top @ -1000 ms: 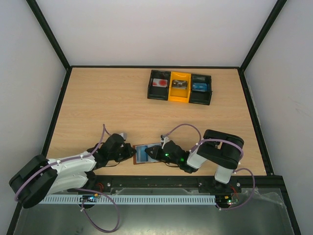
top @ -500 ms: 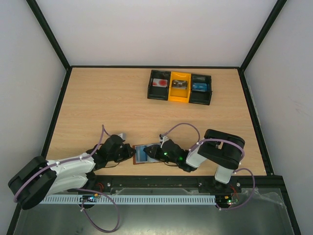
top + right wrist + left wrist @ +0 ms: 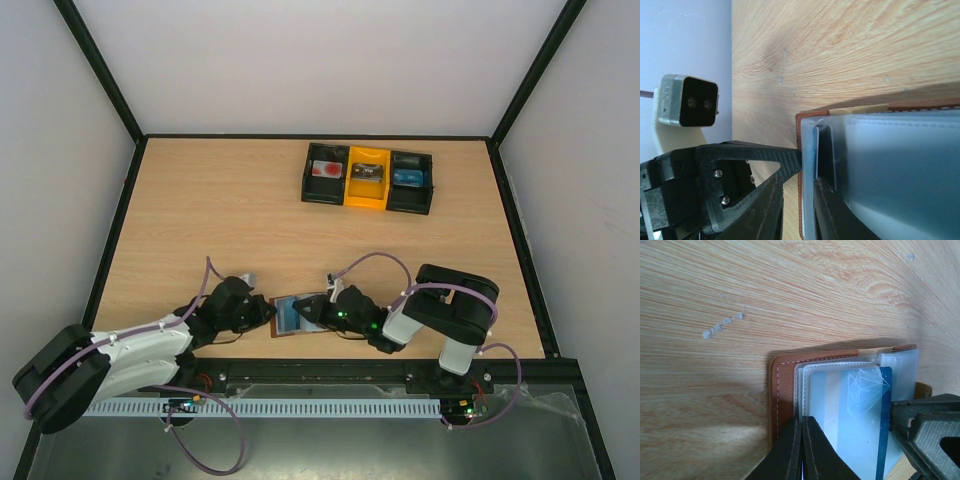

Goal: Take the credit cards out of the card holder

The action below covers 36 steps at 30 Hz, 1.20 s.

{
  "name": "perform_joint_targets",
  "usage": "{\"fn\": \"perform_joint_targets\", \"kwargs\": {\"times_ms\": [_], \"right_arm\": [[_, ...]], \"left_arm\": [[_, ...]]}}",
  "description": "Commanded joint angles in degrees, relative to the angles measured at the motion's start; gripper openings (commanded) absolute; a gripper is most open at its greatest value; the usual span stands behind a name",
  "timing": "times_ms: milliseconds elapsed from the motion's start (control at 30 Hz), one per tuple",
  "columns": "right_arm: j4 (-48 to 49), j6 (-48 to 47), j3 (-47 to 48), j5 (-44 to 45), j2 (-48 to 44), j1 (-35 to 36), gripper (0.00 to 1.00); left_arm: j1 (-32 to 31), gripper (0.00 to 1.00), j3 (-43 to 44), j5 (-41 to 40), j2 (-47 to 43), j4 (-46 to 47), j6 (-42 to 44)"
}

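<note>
The left tool [image 3: 801, 424], pinched shut, touches the card holder's [image 3: 782, 390] edge. The right tool [image 3: 797, 200] sits narrow astride a blue credit card [image 3: 810, 165]; grip unclear.

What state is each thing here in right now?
card holder: open, lying flat
blue card: inside a clear sleeve
left gripper: shut, tips on the card holder's edge
right gripper: slightly open, astride a clear sleeve's edge
tray: something in every compartment

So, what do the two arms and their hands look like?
The left arm and right arm have white links and black joints. Thin purple cables loop along each. The left hand and right hand are black, with narrow tapering fingers.
</note>
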Motion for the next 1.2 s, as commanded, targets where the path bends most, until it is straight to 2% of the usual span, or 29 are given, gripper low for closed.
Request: {"fn": "perform_joint_targets", "kwargs": {"times_ms": [0, 67, 267, 433, 533, 667, 867, 1000, 1167], "right_arm": [[-3.02, -1.87, 0.46, 1.01, 0.09, 0.04, 0.17], [-4.66, -2.18, 1.39, 0.35, 0.48, 0.02, 0.16], [-21.00, -7.58, 5.78, 4.06, -0.65, 0.03, 0.17], [-27.29, -10.20, 8.22, 4.51, 0.24, 0.11, 0.16], [-27.44, -10.43, 8.26, 4.30, 0.70, 0.11, 0.13], [-26.47, -10.56, 7.61, 5.05, 0.01, 0.11, 0.02], [-30.74, -11.02, 5.72, 11.96, -6.10, 0.15, 0.02], [-31.23, -10.67, 4.66, 12.05, -8.58, 0.15, 0.02], [-23.38, -9.35, 2.68, 8.13, -7.10, 0.28, 0.02]], "left_arm": [[-0.35, 0.03, -1.33, -0.76, -0.60, -2.50, 0.19], [-0.35, 0.03, -1.43, -0.96, -0.32, -2.20, 0.18], [-0.35, 0.03, -1.18, -0.89, 1.11, -1.69, 0.43], [-0.35, 0.03, -1.63, -0.90, 1.61, -0.60, 0.10], [-0.35, 0.03, -1.57, -0.90, 1.78, -0.60, 0.18], [-0.35, 0.03, -1.23, -1.19, 1.86, -1.39, 0.53], [-0.23, 0.03, 0.55, -4.32, 0.25, -6.50, 1.90], [-0.09, 0.03, 2.66, -5.61, -1.36, -9.25, 2.48], [-0.09, 0.05, 5.94, -4.38, -2.26, -10.91, 2.84]]}}
